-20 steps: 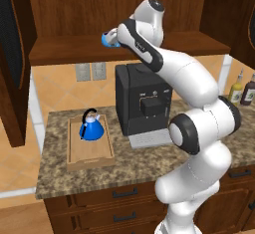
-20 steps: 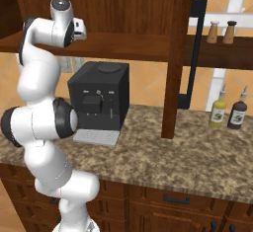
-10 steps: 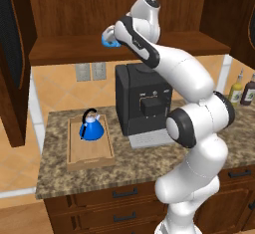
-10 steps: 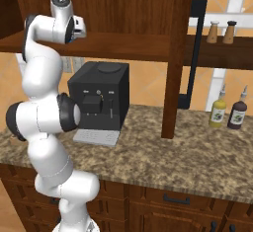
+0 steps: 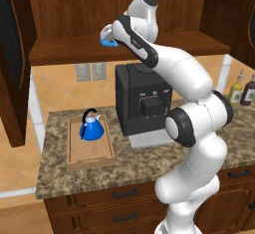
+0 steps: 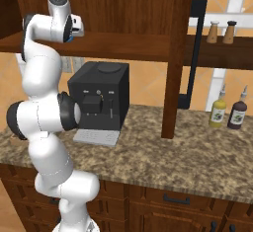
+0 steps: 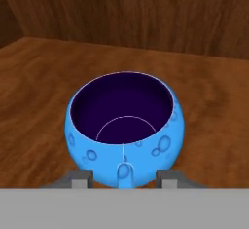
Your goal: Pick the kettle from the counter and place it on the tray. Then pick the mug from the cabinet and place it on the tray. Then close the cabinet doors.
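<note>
The squat blue mug (image 7: 125,128) stands upright on the cabinet (image 5: 64,50) shelf, its handle toward the hand. My gripper (image 7: 125,178) reaches onto that shelf, and the fingertips (image 7: 80,178) are wide apart, left and right of the handle. From the left base view the mug (image 5: 106,35) shows as a blue patch at the gripper (image 5: 108,40). The blue kettle (image 5: 90,127) sits upright on the light-wood tray (image 5: 89,153) at the left of the counter (image 5: 124,167). Both cabinet doors (image 5: 12,54) (image 6: 195,53) stand open.
A black coffee machine (image 5: 142,103) stands on the counter below the shelf, right of the tray. Two bottles (image 6: 227,111) stand at the far right of the counter. Shakers (image 6: 221,31) sit on a side shelf. Drawers with black handles (image 5: 124,193) run below.
The hand has pushed a little further in toward the mug and the jaws are still wide open. Kettle and tray have not moved.
</note>
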Motion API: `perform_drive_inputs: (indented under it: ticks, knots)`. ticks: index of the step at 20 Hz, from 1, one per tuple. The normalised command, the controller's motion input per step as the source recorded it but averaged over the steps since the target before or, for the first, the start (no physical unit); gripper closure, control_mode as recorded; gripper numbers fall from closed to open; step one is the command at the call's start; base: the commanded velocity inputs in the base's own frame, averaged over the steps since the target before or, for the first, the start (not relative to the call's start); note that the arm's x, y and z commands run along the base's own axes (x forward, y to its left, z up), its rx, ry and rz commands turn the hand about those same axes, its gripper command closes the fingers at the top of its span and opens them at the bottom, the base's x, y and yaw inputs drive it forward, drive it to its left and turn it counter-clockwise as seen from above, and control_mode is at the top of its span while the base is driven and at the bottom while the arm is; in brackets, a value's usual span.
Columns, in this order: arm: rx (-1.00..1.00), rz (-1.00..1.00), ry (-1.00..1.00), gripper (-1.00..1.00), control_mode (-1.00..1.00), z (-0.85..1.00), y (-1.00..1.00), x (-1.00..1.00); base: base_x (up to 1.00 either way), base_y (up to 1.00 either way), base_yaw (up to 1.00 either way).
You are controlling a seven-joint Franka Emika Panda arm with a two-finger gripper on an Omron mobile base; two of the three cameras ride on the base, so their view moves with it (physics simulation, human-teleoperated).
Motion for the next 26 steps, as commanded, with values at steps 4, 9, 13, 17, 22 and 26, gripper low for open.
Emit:
perform_drive_inputs:
  ticks: [4,9,13,17,22,26]
  knots:
    - [0.02,0.0,-0.02,1.0,-1.0,0.0,0.0,0.01,0.0,0.0,0.0]
    - [0.01,0.0,-0.05,1.0,-1.0,-0.03,0.0,0.0,0.0,0.0,0.0]
    - [0.0,0.0,-0.09,1.0,-1.0,-0.1,0.0,0.0,0.0,0.0,0.0]
    - [0.0,0.0,-0.13,1.0,-1.0,-0.14,0.0,-0.18,0.0,0.0,0.0]
    - [0.0,0.0,-0.14,1.0,-1.0,0.0,0.0,-0.65,0.0,0.0,0.0]
    - [0.0,0.04,-0.01,1.0,-1.0,0.02,0.0,-1.0,0.0,0.0,0.0]
